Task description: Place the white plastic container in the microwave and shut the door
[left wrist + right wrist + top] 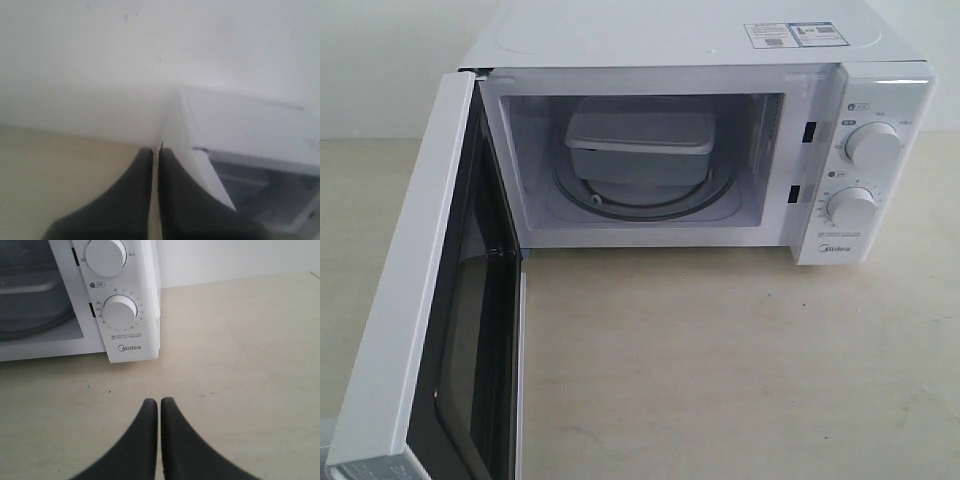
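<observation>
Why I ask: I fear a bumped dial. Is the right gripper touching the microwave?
Apart. The right wrist view shows a clear stretch of table between the shut right gripper and the microwave.

Microwave [620,35] ctrl panel: "Midea" logo under lower knob [120,312]. Dial scale round that knob: digits 1–7 legible one side, 25/30/35 the other. Small print above logo & top stickers [795,35]: too small to read.
</observation>
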Robot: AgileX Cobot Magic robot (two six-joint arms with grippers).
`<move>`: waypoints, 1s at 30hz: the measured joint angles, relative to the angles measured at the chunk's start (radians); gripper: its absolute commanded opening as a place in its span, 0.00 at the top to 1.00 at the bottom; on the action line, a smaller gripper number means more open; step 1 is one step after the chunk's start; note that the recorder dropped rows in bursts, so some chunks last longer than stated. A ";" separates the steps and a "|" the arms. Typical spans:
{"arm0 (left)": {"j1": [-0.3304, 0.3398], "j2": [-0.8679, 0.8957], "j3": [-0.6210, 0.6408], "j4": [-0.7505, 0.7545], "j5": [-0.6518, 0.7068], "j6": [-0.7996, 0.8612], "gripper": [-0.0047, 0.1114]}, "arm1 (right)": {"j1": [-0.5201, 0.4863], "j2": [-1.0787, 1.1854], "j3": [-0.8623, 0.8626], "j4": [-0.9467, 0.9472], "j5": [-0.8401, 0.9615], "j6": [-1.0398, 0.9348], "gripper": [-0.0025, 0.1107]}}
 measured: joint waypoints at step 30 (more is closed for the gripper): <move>-0.319 0.720 0.009 -0.349 0.436 0.899 0.92 | 0.000 0.000 0.000 0.000 0.000 0.000 0.98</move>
